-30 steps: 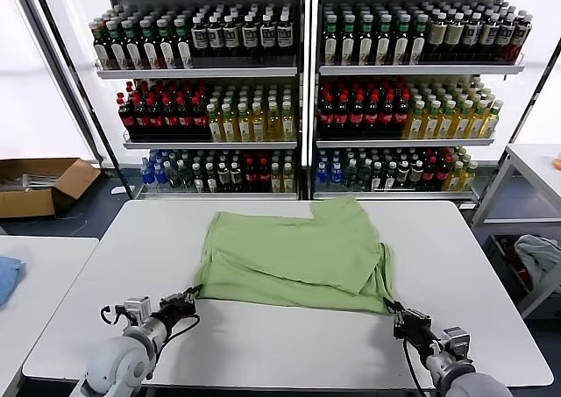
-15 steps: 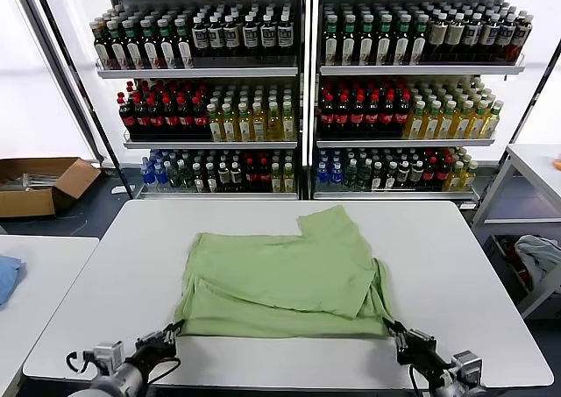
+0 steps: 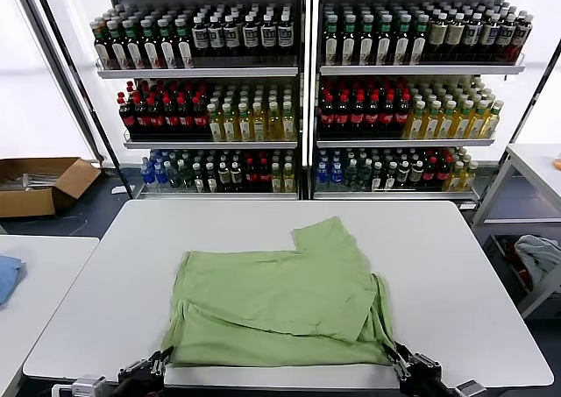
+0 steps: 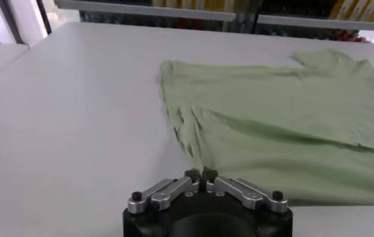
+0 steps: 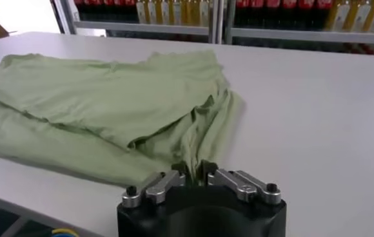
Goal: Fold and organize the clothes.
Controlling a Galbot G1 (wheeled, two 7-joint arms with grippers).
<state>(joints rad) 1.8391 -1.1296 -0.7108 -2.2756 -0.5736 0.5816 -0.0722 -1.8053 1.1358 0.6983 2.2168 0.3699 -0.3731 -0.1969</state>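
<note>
The light green shirt [image 3: 280, 305] lies folded and flat on the white table [image 3: 456, 274], its near hem at the front edge. My left gripper [image 3: 156, 362] is at the shirt's near left corner. In the left wrist view the shirt [image 4: 284, 129] runs down to this gripper [image 4: 200, 172], whose fingertips are pressed almost together on the hem. My right gripper [image 3: 396, 359] is at the near right corner. In the right wrist view its fingertips [image 5: 193, 169] stand apart with a bunched strand of the shirt [image 5: 97, 103] lying between them.
Behind the table stand shelves of bottles [image 3: 298, 90]. A cardboard box [image 3: 39, 182] sits on the floor at the left. A blue cloth [image 3: 7, 274] lies on the left side table. A grey-white bundle [image 3: 539, 257] lies under the right-hand table.
Both grippers have drawn back toward the table's front edge, dragging the shirt nearer. The right fingers have spread apart.
</note>
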